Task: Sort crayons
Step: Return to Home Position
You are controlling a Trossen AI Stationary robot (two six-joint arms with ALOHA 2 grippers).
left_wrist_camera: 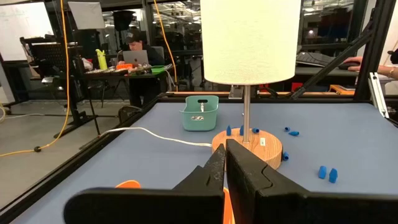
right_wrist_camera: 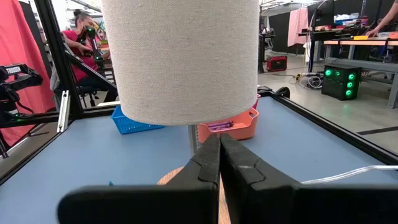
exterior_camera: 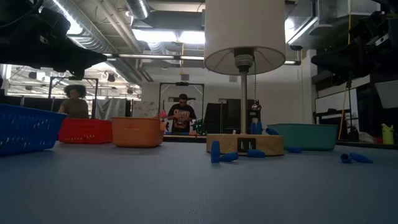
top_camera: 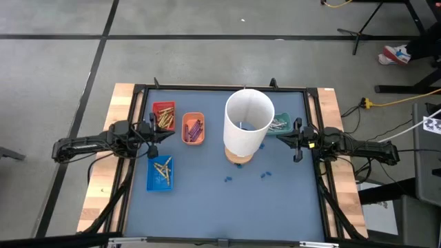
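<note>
From above, a lamp [top_camera: 248, 124] with a white shade is seen mid-table, so everything is placed off that. The crayons [top_camera: 165, 118] are short thin sticks, and they're found grouped by colour. Gold-brown ones are in the red bin [top_camera: 164, 107], well off the lamp on the left arm's side. Purple ones are in the orange bin [top_camera: 185, 129], near the lamp on that same side. Yellow ones are in the blue bin [top_camera: 151, 173], further out from the lamp than the orange one. Grey ones are in the green bin [top_camera: 282, 131], right beside the lamp on the right arm's side. The left gripper [top_camera: 158, 136] is parked by the red bin and the right gripper [top_camera: 293, 140] by the green one.

At table height, small blue bits [exterior_camera: 222, 155] are seen scattered around the lamp's wooden base. Two people are made out in the room behind.

In the left wrist view the jaws are pressed together, pointed at the lamp. A small label [left_wrist_camera: 262, 142] is stuck on the base, too tiny to be read.

In the right wrist view the jaws are likewise together, nothing held. Purple sticks are visible in the orange bin beyond the lamp.
</note>
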